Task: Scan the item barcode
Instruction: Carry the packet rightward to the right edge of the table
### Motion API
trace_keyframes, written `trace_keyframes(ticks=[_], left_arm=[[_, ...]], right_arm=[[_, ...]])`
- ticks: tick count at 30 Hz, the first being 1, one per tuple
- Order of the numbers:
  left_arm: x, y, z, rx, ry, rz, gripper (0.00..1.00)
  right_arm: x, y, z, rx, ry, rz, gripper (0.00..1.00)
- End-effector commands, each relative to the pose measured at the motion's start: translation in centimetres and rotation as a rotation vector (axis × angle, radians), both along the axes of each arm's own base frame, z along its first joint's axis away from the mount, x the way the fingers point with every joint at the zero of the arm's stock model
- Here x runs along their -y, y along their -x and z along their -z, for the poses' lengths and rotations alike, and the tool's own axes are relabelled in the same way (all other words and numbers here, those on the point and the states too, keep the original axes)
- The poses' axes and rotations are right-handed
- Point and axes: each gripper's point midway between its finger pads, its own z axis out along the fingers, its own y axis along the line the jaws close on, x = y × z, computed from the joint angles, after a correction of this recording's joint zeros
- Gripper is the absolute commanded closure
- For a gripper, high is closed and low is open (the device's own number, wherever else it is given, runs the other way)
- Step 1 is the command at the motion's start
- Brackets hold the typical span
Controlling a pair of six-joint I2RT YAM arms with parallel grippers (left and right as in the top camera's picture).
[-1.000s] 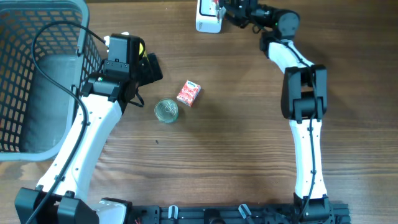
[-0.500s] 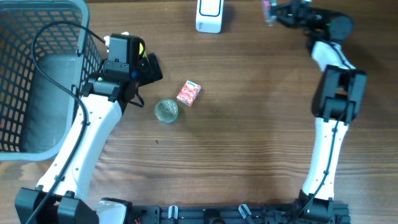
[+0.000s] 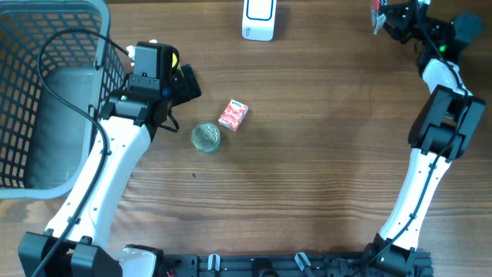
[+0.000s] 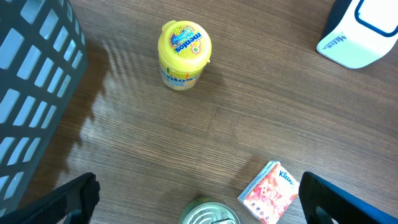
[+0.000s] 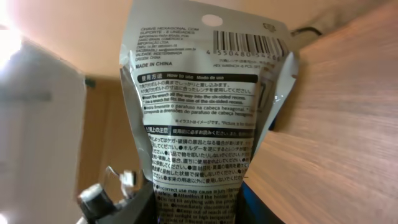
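When seen from the right wrist, packet (image 5: pixel 205 112): standing up tall, grey back side turned to the camera, full of tiny print.
Barcode (image 5: pixel 245 46): black stripes just under the top edge of the packet, on the right side, plain to see.
Right pincer (image 5: pixel 196 208): clamped tight on the bottom end of the packet, one dark finger on each side.
Packet's place: held at the far right corner of the table (image 3: pixel 307 177), well apart from the scanner (image 3: pixel 259 19).
Scanner: white with a thin blue line on it, standing at the far side of the table, near the middle.
Left pincer (image 4: pixel 199 186): fingers spread wide apart, nothing between them, hanging above the wood.
Below the left pincer: tin can (image 4: pixel 208 214) and red tissue pack (image 4: pixel 270 193), close together on bare wood.
Yellow tub (image 4: pixel 184 53): standing alone with its lid up, farther back, between the basket (image 3: pixel 31 92) and the scanner.
Basket: grey, with square holes in its walls, filling the far left corner of the table.
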Motion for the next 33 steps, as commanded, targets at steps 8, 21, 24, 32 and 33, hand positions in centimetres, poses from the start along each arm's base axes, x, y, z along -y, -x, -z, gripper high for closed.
trace_keyframes(ticks=[8,21,24,32,33], left_arm=[[0.0,0.0,-0.4,0.012,0.014,-0.016,0.0],[0.0,0.0,-0.4,0.011,0.014,-0.016,0.0],[0.0,0.0,-0.4,0.011,0.014,-0.016,0.0],[0.0,0.0,-0.4,0.011,0.013,-0.016,0.0],[0.0,0.0,-0.4,0.011,0.013,-0.016,0.0]], right_arm=[[7.0,-4.5,5.6,-0.199,-0.003,0.403,0.95],[2.0,-3.1,-2.0,0.15,0.123,0.198,0.95],[0.3,-1.5,-8.3,0.249,0.142,0.131,0.95],[-1.9,3.3,-18.7,0.359,0.162,0.011,0.95],[-2.3,4.3,-21.0,0.397,0.176,0.006,0.95]])
